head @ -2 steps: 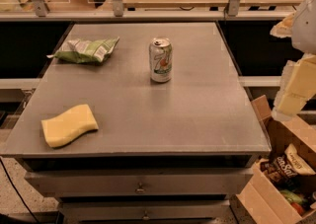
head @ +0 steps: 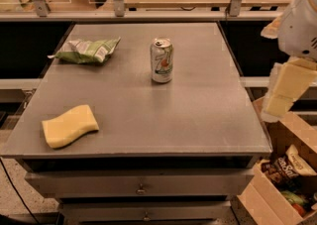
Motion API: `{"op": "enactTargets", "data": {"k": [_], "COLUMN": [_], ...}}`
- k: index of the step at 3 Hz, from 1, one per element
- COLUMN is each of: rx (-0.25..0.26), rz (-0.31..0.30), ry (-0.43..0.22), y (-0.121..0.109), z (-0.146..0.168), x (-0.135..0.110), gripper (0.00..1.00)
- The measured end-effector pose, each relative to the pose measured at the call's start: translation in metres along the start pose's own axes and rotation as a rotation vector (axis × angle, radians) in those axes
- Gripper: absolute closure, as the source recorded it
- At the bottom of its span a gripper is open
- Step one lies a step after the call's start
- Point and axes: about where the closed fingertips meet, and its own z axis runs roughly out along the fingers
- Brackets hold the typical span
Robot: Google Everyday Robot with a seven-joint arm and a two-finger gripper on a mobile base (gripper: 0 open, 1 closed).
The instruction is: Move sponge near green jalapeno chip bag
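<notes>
The gripper (head: 276, 101) hangs just outside the right edge of the counter (head: 198, 110), closer to the near right corner, and points downward. Above it, the white arm (head: 302, 21) comes in from the upper right.

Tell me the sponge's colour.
The sponge is pale yellow, camera view; the hand hangs beyond the table's edge.

A green-and-silver soda can (head: 162, 60) stood upright near the middle of the grey counter (head: 198, 120). Beside the counter's right edge, below the end effector (head: 275, 104), an open cardboard box (head: 292, 130) held snack bags (head: 285, 165).
</notes>
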Motion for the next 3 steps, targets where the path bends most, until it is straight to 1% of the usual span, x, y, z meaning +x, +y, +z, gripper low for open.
{"op": "enactTargets", "data": {"k": [1, 2, 3], "rx": [0.013, -0.001, -0.02], "rz": [-0.07, -0.169, -0.274], "ry": [0.042, 0.064, 0.04], "y": [0.0, 0.002, 0.011], "z": [0.025, 0.058, 0.084], "x": [-0.041, -0.093, -0.151], "gripper": [0.0, 0.0, 0.0]}}
